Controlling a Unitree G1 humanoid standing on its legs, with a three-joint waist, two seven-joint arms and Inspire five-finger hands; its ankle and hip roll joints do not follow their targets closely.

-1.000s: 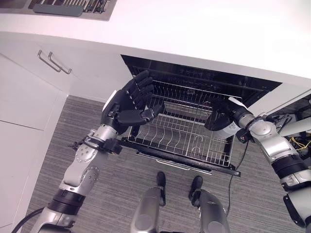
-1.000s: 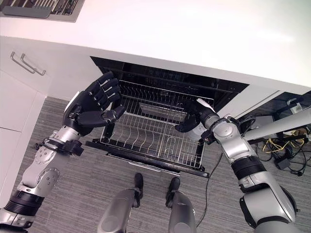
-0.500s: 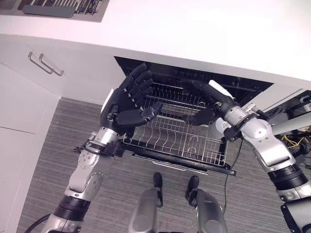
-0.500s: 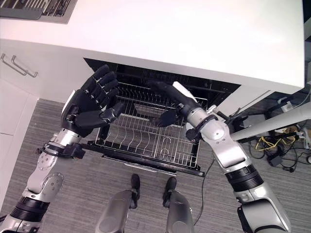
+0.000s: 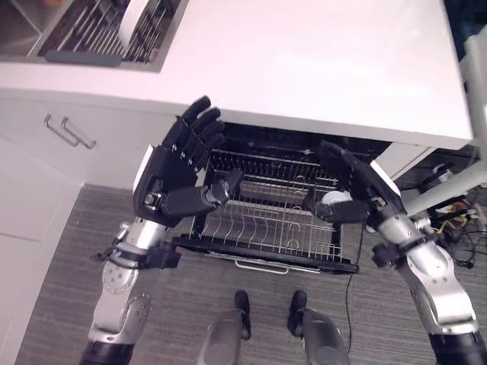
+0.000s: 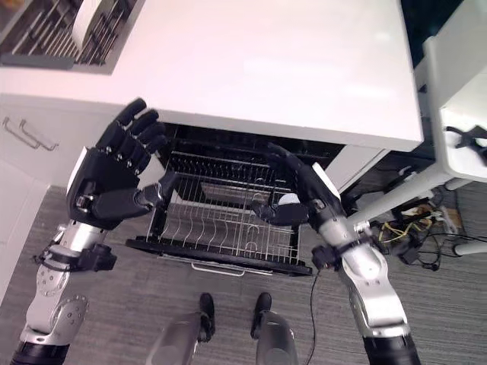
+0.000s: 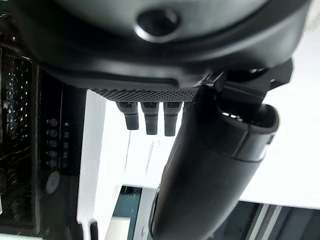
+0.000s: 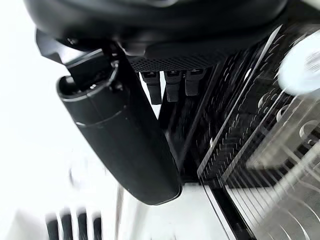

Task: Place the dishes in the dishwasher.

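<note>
- A drying rack (image 5: pixel 106 30) sits at the far left of the white countertop (image 5: pixel 304 68), with a white plate (image 6: pixel 90 19) standing upright in its slots. This is the only dish I can make out to load, and it is well apart from both hands.
- The left hand (image 5: pixel 171 179) is raised in front of the counter edge, fingers straight and fanned, thumb out, holding nothing. Its palm faces across the opening, which suggests it is free for a reach up to the rack.
- Below the counter the dishwasher's wire rack (image 5: pixel 266 228) is pulled out over the floor, so its tines are open to loading from above. I see no dishes in it; a small white round object sits by its right side, and I cannot tell what it is.
- The right hand (image 5: pixel 358 190) hovers over the rack's right side, fingers extended and empty.
</note>
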